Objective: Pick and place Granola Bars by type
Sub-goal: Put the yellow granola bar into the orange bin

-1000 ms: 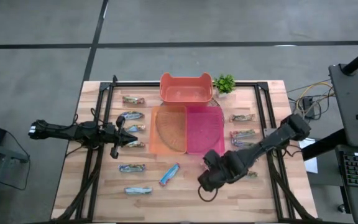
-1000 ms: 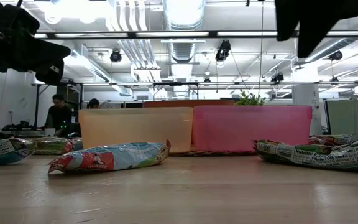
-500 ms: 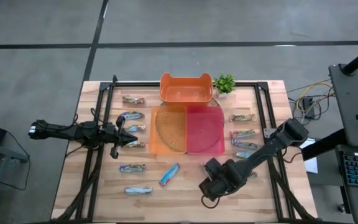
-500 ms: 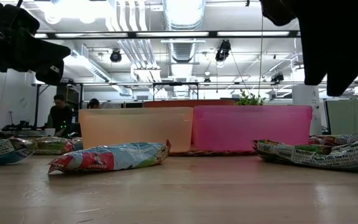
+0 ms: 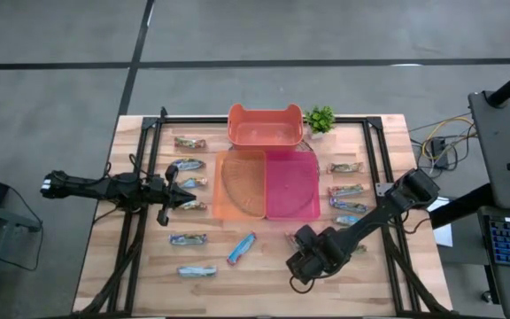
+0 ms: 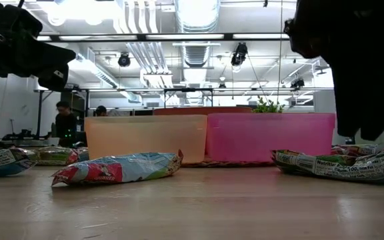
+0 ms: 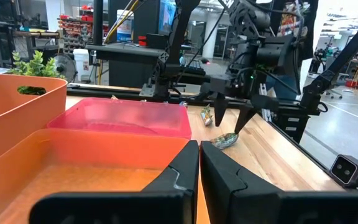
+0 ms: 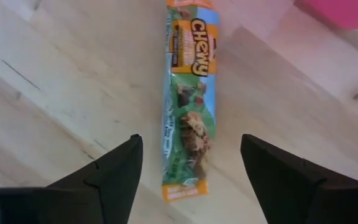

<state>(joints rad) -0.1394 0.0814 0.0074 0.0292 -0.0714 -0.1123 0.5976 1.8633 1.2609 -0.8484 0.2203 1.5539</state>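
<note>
My right gripper (image 8: pixel 191 142) is open and points down over a green "Chewy" granola bar (image 8: pixel 188 106) that lies flat on the wood in front of the pink bin; its fingers stand on either side of the bar without touching it. In the left wrist view that open gripper (image 7: pixel 229 117) hangs above the same bar (image 7: pixel 224 140). My left gripper (image 5: pixel 168 200) is shut and raised beside the orange bin (image 5: pixel 242 184), above the left row of bars (image 5: pixel 189 165). More bars lie to the right of the pink bin (image 5: pixel 347 190) and near the front (image 5: pixel 242 249).
The orange bin and the pink bin (image 5: pixel 292 186) stand side by side mid-table, with a third orange-red bin (image 5: pixel 264 126) and a small potted plant (image 5: pixel 320 118) at the far edge. Black frame rails (image 5: pixel 140 177) run along both sides. Bare wood lies along the near edge.
My right gripper has come down and shifted slightly toward the near edge, settling over the green bar; in the low view it has grown larger and lower. The left arm and all the bars have stayed where they were.
</note>
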